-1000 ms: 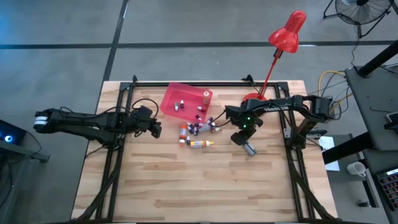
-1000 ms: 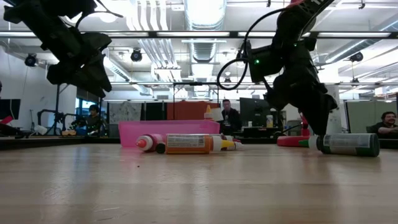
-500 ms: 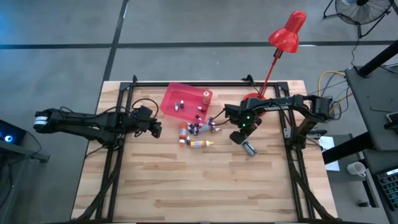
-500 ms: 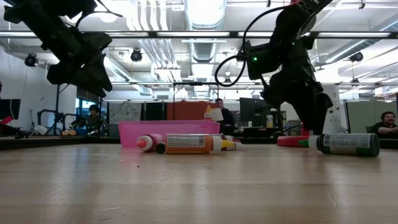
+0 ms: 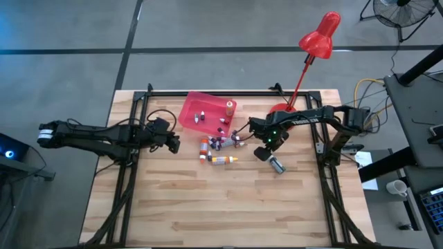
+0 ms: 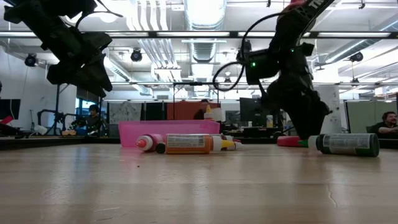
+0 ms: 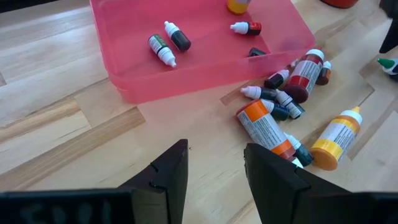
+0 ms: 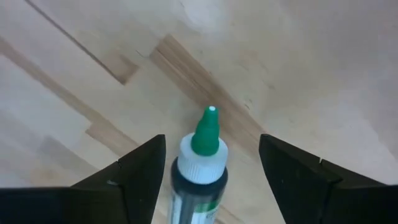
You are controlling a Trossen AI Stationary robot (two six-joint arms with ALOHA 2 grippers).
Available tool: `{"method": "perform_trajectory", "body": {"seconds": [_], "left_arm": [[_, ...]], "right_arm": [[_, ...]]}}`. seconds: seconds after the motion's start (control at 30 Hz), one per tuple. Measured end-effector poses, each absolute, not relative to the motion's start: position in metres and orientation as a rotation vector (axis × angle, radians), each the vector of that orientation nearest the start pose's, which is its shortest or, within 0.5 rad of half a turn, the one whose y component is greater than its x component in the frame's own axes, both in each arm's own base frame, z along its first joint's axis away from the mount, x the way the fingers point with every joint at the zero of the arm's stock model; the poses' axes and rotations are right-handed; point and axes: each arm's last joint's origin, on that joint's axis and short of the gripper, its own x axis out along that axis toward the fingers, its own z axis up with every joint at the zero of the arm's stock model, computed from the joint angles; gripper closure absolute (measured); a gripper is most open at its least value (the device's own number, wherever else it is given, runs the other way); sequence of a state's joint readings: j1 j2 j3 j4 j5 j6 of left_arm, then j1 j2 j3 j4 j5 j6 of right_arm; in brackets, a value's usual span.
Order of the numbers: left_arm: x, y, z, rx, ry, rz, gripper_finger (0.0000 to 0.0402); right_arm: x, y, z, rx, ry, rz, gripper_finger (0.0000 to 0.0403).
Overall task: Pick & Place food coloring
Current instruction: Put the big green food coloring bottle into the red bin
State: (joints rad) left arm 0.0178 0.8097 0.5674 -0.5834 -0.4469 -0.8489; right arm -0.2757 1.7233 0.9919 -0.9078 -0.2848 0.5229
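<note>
Right wrist view shows the right claw (image 8: 208, 171) spread open astride 1 green-tipped bottle (image 8: 202, 162) lying free on the table (image 8: 298, 56), not yet grasped

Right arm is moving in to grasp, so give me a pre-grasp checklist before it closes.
1. Right claw open: ok, fingers stand apart either side of the green-tipped bottle.
2. Green-tipped bottle not yet grasped and lying on the table: ok.
3. That bottle in the pink tray: not ok, it lies well to the tray's right.
4. Left claw empty: ok, open, nothing between its fingers.
5. Remaining bottles outside the tray: not ok, a cluster lies beside it.
</note>
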Motion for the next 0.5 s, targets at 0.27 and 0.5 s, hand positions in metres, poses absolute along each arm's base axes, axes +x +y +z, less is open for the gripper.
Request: {"method": "perform_trajectory", "body": {"seconds": [0.27,0.5], "left_arm": [[0.154,0.015,0.225,-0.610,0.570,0.745,0.0271],[0.153,0.015,0.225,-0.601,0.570,0.746,0.0271]], "right_arm": [[0.271,-0.066,0.135,0.864,1.634,-0.416,0.0166],[0.268,-0.064,0.138,0.870,1.661,-0.413,0.0209]]}}
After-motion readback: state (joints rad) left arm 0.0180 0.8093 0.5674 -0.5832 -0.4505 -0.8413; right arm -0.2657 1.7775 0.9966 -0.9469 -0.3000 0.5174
